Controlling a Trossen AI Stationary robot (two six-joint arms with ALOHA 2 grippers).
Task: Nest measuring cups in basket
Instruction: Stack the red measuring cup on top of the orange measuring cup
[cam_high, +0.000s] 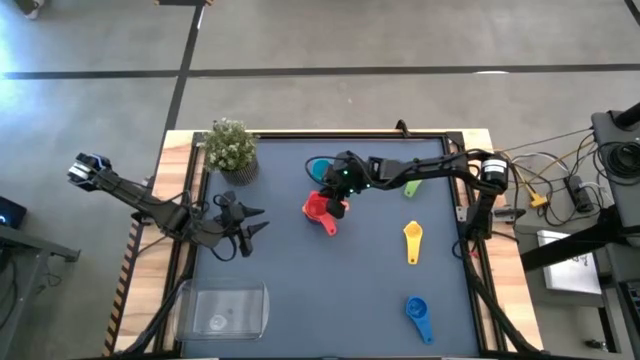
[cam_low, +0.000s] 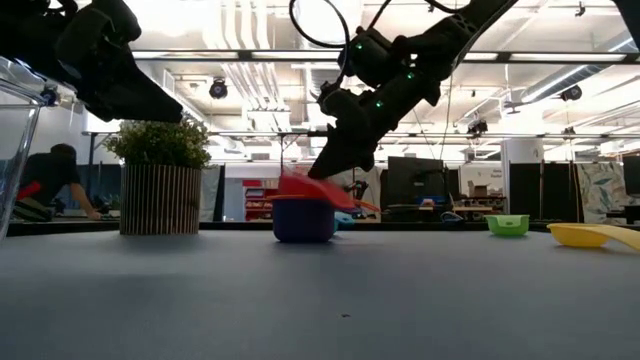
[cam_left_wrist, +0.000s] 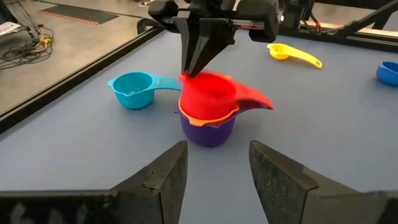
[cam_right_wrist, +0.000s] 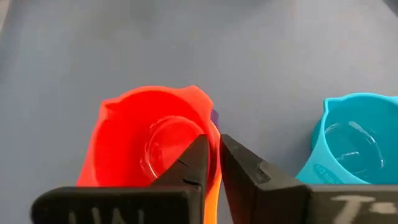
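Note:
A red measuring cup (cam_left_wrist: 208, 93) sits tilted in an orange cup (cam_left_wrist: 208, 115), which is nested in a purple cup (cam_left_wrist: 208, 132) near the table's middle. My right gripper (cam_right_wrist: 212, 158) comes down on the red cup's rim and is shut on it. A light blue cup (cam_left_wrist: 132, 89) stands just beside the stack. Green (cam_high: 412, 187), yellow (cam_high: 413, 240) and blue (cam_high: 418, 314) cups lie apart on the right half. The clear basket (cam_high: 225, 308) rests at the near left corner. My left gripper (cam_high: 258, 220) hovers open left of the stack, touching nothing. My right gripper pinches the red cup's rim (cam_right_wrist: 208, 127) on the side away from its handle, one finger (cam_right_wrist: 189, 163) inside the bowl and one outside. The fingers slant down from above (cam_left_wrist: 198, 53). The red cup sits tilted in the orange cup, its handle (cam_left_wrist: 254, 99) sticking out sideways.
A small potted plant (cam_high: 232, 148) stands at the far left corner. The table's raised frame (cam_high: 470, 215) borders the mat. Open mat lies between the stack and the basket. People and furniture show in the room beyond the far edge.

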